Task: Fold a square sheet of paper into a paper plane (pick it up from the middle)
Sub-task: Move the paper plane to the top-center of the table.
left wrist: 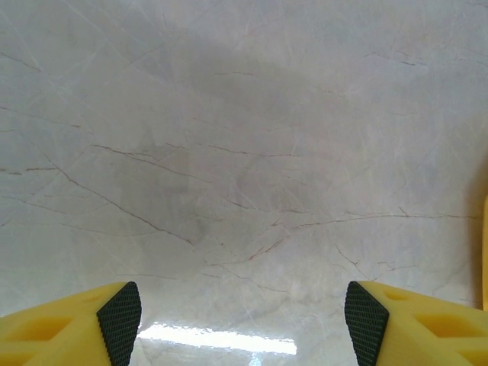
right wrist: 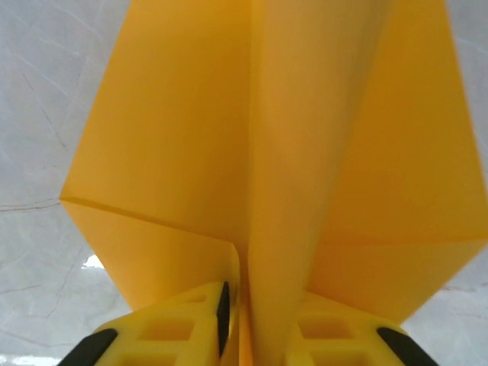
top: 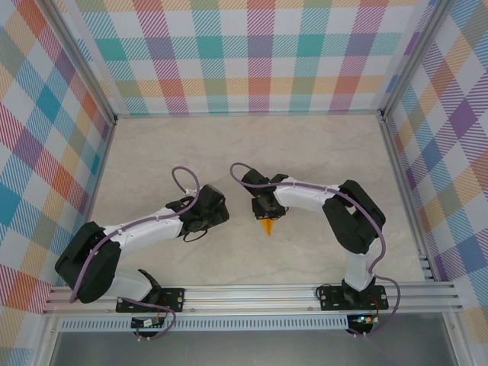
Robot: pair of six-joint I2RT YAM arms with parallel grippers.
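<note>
Over the middle of the counter, the right fingers are opening on the folded orange sheet of paper at its centre crease, flaps splayed either side. The left fingers stand released above bare counter nearby. Judged a late fold: the right gripper must next let the paper go. Both arms reach inward, elbows bent.

Left arm and right arm: white links, black joint housings, a lilac cable along each. Left gripper: yellow moulded fingers, black cross-hatched pads.
</note>
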